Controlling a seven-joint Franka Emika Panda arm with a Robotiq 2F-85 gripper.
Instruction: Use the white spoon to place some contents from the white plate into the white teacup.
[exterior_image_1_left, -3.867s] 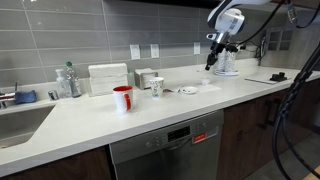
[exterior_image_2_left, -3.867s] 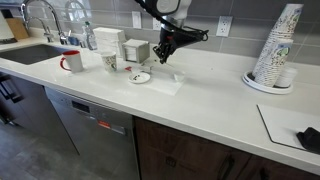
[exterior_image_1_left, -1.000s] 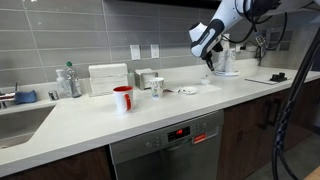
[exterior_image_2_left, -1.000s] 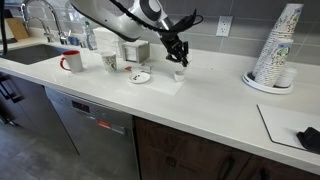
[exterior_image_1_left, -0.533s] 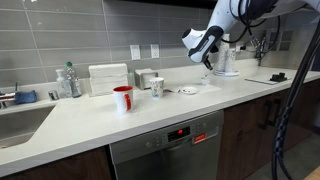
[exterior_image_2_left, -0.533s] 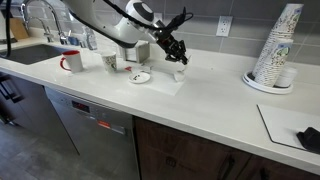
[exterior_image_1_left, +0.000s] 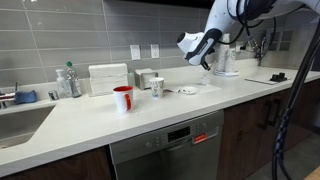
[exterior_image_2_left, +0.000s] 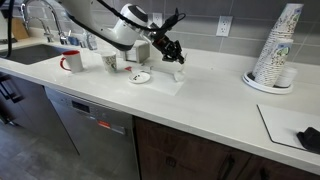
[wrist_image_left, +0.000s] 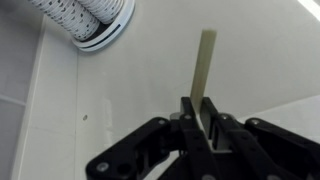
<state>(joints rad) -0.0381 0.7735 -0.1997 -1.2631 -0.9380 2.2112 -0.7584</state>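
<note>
1. Well out from the white plate (exterior_image_2_left: 139, 77), toward the sink, stands a red mug (exterior_image_2_left: 70, 62). It plays no part in the task.
2. Between the mug and the plate is a taller white cup with greenish marks (exterior_image_2_left: 110, 62). It is the wrong cup, so nothing should go into it.
3. The plate lies flat on the surface (exterior_image_2_left: 215, 105) with dark bits on it. They are too small to make out further.
4. Above the plate's far side from the mug, the tool (exterior_image_2_left: 167, 50) hangs tilted over the surface. In the wrist view it is pinching the handle of the white spoon (wrist_image_left: 206, 60), which juts straight out past the fingers (wrist_image_left: 190, 118). The spoon's bowl is not visible, so I cannot tell whether it is loaded.
5. The white teacup (exterior_image_2_left: 178, 74) stands just beside the plate, nearly under the tool. This looks like the carry or tip over the cup. To do it well, centre the spoon's bowl inside the rim and roll the wrist slowly. Do not knock this light cup.
6. Well beyond the teacup is a stack of paper cups (exterior_image_2_left: 272, 55), clear of the work.
</note>
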